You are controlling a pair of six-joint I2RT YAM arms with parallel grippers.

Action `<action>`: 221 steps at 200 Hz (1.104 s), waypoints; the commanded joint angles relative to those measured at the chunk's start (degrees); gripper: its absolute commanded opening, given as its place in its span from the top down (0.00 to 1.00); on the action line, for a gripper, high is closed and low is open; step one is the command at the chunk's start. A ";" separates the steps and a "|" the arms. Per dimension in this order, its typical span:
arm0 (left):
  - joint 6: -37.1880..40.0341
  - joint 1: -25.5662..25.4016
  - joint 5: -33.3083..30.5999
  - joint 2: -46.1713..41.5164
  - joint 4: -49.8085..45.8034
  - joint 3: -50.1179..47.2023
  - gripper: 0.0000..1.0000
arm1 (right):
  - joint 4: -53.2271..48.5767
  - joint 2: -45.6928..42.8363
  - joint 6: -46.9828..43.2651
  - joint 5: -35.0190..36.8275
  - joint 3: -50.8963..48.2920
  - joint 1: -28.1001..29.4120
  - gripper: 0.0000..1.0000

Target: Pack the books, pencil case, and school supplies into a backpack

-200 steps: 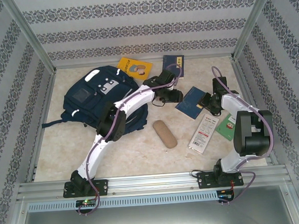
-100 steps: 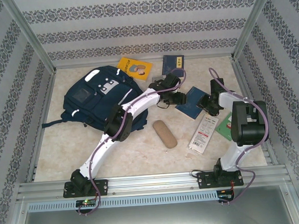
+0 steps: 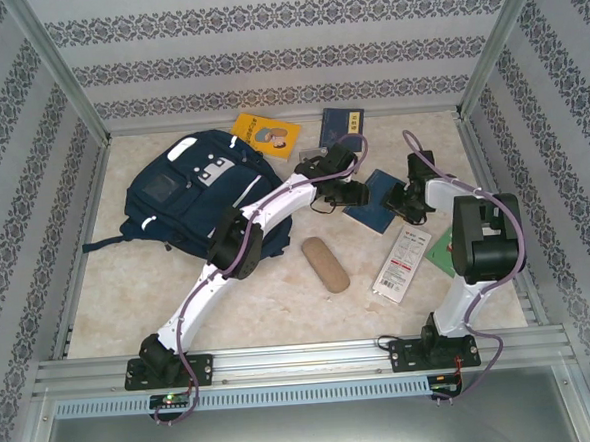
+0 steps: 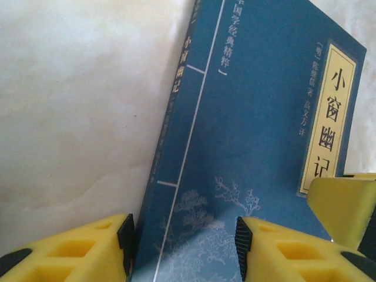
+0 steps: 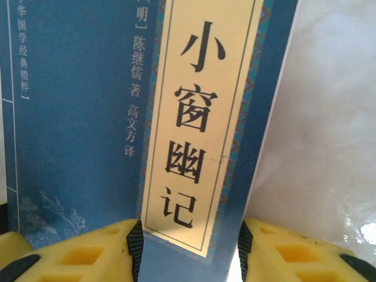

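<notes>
Book-packing step: navy blue book flat on the bench, spine edge between the parted left jaws, label edge between the parted right jaws, seemingly ungripped; next move calls for closing, lifting, carrying toward the backpack.

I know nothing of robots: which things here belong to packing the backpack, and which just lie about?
For the job: large navy fabric backpack; thin yellow book; navy blue book at the back; navy blue book mid-table; tan oblong pencil case; long white red-printed packet; small flat green item.
Just there: patterned wall panels; aluminium front rail.
</notes>
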 commanded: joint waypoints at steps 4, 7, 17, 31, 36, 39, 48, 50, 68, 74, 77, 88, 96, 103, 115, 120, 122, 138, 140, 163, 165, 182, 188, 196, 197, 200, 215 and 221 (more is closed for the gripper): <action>-0.83 -1.57 6.36 -0.26 -0.83 -0.05 0.50 | 2.94 0.09 -0.93 -5.33 2.10 2.00 0.53; -0.89 -1.57 6.46 -0.46 -0.81 -0.09 0.50 | 2.91 0.07 -0.84 -5.47 2.17 2.10 0.53; -1.08 -1.56 6.59 -1.08 -1.00 -0.23 0.50 | 2.92 -0.18 -0.47 -6.03 2.28 2.46 0.54; -1.55 -1.57 7.40 -1.95 -1.08 -0.83 0.51 | 3.27 -0.46 -0.27 -6.52 2.28 2.93 0.54; -1.91 -1.57 8.04 -2.36 -0.85 -1.25 0.51 | 3.30 -0.50 -0.18 -6.45 2.28 2.95 0.54; -2.14 -1.57 8.45 -2.52 -0.63 -1.40 0.52 | 3.33 -0.46 -0.15 -6.51 2.28 2.95 0.54; -2.93 -1.57 9.31 -3.35 -0.23 -2.32 0.52 | 3.31 -0.33 -0.01 -6.55 2.33 2.84 0.54; -3.15 -1.61 9.49 -3.56 -0.16 -2.59 0.52 | 3.24 -0.29 0.04 -6.52 2.36 2.81 0.54; -5.21 -1.33 10.80 -5.99 1.57 -5.36 0.52 | 2.94 -0.29 0.31 -6.00 2.11 2.53 0.54; -6.37 -1.09 11.42 -7.12 2.77 -6.84 0.52 | 2.69 -0.21 0.30 -5.65 2.02 2.42 0.54; -6.98 -0.90 11.76 -7.63 3.67 -7.89 0.52 | 2.52 -0.24 0.29 -5.56 2.02 2.35 0.54; -9.52 -0.31 12.93 -10.17 8.00 -11.78 0.52 | 2.36 0.13 0.35 -5.26 1.71 2.00 0.55; -11.55 0.12 14.27 -11.88 11.50 -14.71 0.53 | 2.51 0.30 0.44 -5.28 1.36 1.74 0.56; -13.29 0.48 15.65 -12.88 14.78 -16.66 0.53 | 2.77 0.33 0.45 -5.46 0.93 1.64 0.56; -15.70 1.01 17.98 -14.04 18.65 -18.77 0.53 | 3.00 0.33 0.54 -5.45 0.48 1.45 0.56; -16.41 1.15 18.74 -14.26 20.11 -19.38 0.53 | 3.11 0.33 0.54 -5.46 0.29 1.45 0.56; -16.73 1.22 19.05 -14.37 20.64 -19.56 0.53 | 3.19 0.33 0.59 -5.46 0.16 1.45 0.56; -18.75 1.42 21.14 -14.45 24.68 -21.02 0.54 | 3.36 0.42 0.69 -5.66 -0.09 1.45 0.56; -19.21 1.46 21.32 -14.42 25.30 -21.26 0.54 | 3.38 0.42 0.63 -5.69 -0.07 1.45 0.56; -19.34 1.68 19.59 -13.88 24.51 -21.73 0.61 | 3.42 0.01 0.68 -5.72 -0.09 1.45 0.56; -19.05 1.68 19.18 -13.81 23.92 -21.55 0.62 | 3.35 -0.08 0.65 -5.72 -0.09 1.45 0.57; -16.89 1.85 17.84 -13.65 20.20 -20.82 0.75 | 2.95 -0.91 0.39 -5.81 0.06 1.30 0.56; -16.67 1.99 17.72 -13.74 19.64 -20.84 0.81 | 2.78 -1.34 0.35 -5.97 0.17 1.07 0.55; -16.65 2.11 17.67 -14.34 19.67 -21.17 0.87 | 2.61 -2.10 0.32 -6.33 0.10 0.72 0.54; -16.64 2.16 17.65 -14.42 19.65 -21.19 0.88 | 2.64 -2.20 0.37 -6.38 0.09 0.65 0.54; -16.64 2.21 17.57 -14.63 19.75 -21.40 0.90 | 2.60 -2.54 0.41 -6.61 0.07 0.45 0.53; -16.75 2.54 17.03 -16.26 20.49 -22.20 1.00 | 3.24 -4.43 1.02 -8.89 -0.59 -0.52 0.49; -17.02 2.67 17.17 -16.82 20.86 -22.46 1.00 | 3.70 -5.15 1.42 -10.11 -0.94 -0.94 0.47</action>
